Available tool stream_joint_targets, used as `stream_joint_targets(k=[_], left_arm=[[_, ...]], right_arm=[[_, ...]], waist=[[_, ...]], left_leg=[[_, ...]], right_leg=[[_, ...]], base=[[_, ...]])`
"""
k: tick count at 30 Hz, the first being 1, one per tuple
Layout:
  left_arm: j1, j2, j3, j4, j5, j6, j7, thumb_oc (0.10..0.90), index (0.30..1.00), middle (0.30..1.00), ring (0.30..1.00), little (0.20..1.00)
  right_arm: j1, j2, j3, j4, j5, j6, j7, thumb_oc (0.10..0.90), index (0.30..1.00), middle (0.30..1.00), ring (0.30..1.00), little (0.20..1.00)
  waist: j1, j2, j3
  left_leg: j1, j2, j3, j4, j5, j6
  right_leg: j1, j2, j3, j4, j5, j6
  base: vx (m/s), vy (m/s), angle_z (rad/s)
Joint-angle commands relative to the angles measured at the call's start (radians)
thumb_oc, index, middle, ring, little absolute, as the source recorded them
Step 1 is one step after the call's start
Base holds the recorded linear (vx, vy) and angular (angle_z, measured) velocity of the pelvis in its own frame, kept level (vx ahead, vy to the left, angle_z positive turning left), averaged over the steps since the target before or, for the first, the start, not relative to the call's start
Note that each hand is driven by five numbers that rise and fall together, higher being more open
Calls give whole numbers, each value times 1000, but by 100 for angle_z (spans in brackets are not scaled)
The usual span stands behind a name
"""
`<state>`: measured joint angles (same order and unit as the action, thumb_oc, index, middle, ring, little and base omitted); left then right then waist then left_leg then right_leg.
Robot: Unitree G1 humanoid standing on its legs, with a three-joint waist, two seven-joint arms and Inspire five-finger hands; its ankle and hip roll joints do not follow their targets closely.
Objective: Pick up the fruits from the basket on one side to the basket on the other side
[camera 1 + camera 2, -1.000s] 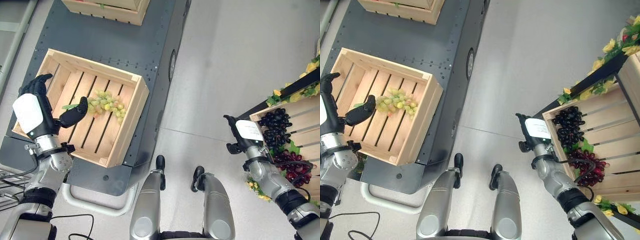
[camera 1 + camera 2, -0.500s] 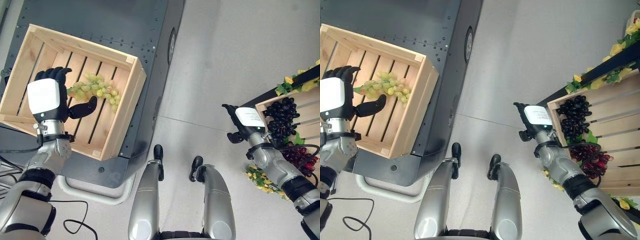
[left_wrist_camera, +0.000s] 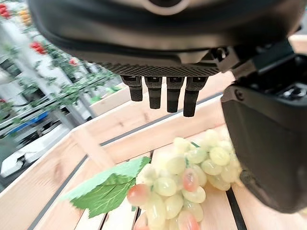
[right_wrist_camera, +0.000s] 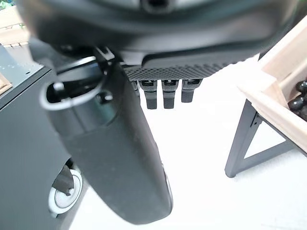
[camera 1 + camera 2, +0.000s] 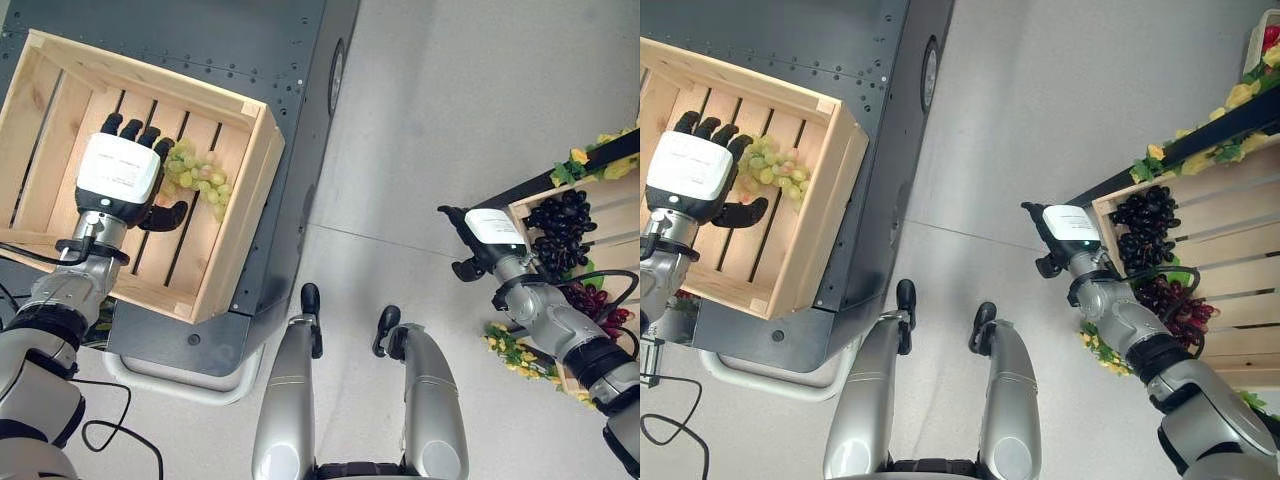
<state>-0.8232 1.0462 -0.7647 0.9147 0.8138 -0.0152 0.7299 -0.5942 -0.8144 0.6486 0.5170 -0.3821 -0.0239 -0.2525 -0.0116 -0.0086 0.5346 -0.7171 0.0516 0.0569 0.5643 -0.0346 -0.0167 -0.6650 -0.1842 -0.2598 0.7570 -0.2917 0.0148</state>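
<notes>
- The dark grey metal cart (image 5: 250, 60) on the left carries the pale slatted wooden crate (image 5: 240, 215). Both sit more to the left and farther up in the view than 1 second ago, so the head camera has swung; the crate itself looks unmoved on the cart.
- The wooden crate on the black stand (image 5: 1230, 255) at the right holds 2 bunches, black grapes (image 5: 1145, 235) farther off and dark red grapes (image 5: 1170, 305) nearer.
- The left hand (image 5: 120, 175) has come in from the crate's left wall and now hovers over the bunch, its fingers (image 3: 168, 96) straight and released, thumb apart, grasping nothing.
- The right hand (image 5: 485, 240) has kept beside the right crate, fingers relaxed and empty.
- The green grape bunch with 1 leaf (image 3: 192, 175) lies on the left crate's slats, under the left hand. It looks already delivered, or about to be regripped; I cannot tell which.
</notes>
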Motion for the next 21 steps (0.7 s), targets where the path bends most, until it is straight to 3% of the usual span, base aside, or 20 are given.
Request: stream_joint_targets(k=[1,4,8,13,21], left_arm=[[-91,103,44,7,82,107,-5,800,900,900,900,900],[-99,103,29,8,124,113,-29,800,900,900,900,900],[-159,98,-9,2,146,122,32,800,900,900,900,900],[-238,92,-50,7,197,68,111,800,900,900,900,900],[-244,72,-79,71,278,25,53,800,900,900,900,900]], right_arm=[[-39,-83,-22,-27,43,-52,-17,800,900,900,900,900],[-43,-80,-23,-34,48,-48,-1,800,900,900,900,900],[-52,-73,-11,-29,80,-43,81,800,900,900,900,900],[-36,-52,0,-19,96,-64,109,800,900,900,900,900],[-50,-31,2,-35,114,-77,104,800,900,900,900,900]], waist=[[-3,0,-15],[-6,-1,-15],[-12,-8,-15],[-11,-22,-15],[-14,-37,-15]], left_leg=[[87,-14,84,26,-126,13],[85,-14,84,23,-125,12],[79,-12,85,10,-118,12],[69,-11,80,8,-118,15],[56,-9,85,-3,-111,16]], right_leg=[[58,48,-2,-72,40,-32],[57,47,-2,-74,40,-32],[47,47,-3,-85,49,-30],[38,44,-12,-86,53,-27],[20,49,-5,-105,71,-20]], base=[[0,0,0],[0,0,0],[0,0,0],[-3,-9,4],[0,-3,2]])
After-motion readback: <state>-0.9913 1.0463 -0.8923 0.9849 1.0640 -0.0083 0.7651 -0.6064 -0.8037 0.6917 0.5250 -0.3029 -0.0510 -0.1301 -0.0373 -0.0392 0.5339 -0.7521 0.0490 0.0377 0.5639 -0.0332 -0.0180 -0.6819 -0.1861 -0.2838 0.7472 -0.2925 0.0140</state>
